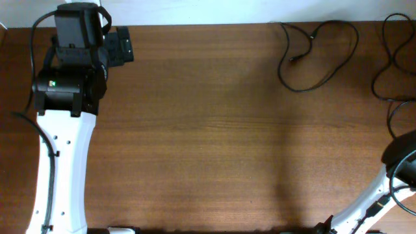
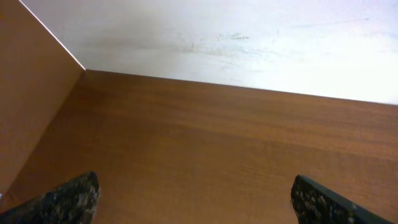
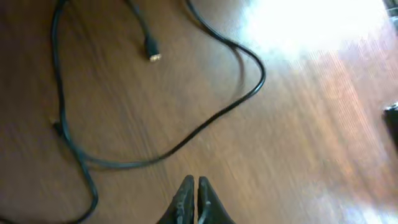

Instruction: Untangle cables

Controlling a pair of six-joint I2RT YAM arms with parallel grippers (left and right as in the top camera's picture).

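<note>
A thin black cable point(image 1: 318, 55) lies in a loose loop at the table's far right, its plug end point(image 1: 296, 60) pointing inward. A second black cable point(image 1: 390, 65) loops at the right edge. In the right wrist view a cable point(image 3: 186, 137) curves across the table, with a metal-tipped plug point(image 3: 151, 56) lying inside the loop. My right gripper point(image 3: 193, 186) is shut and empty, above bare table just short of that cable. My left gripper point(image 1: 120, 49) is at the far left corner, far from the cables. Its fingers point(image 2: 196, 199) are wide open with nothing between them.
The brown wooden table point(image 1: 208, 130) ends at a white wall point(image 2: 249, 37) behind the left gripper. The right arm's white link and black wrist point(image 1: 403, 162) sit at the right edge, with thicker robot wiring near it.
</note>
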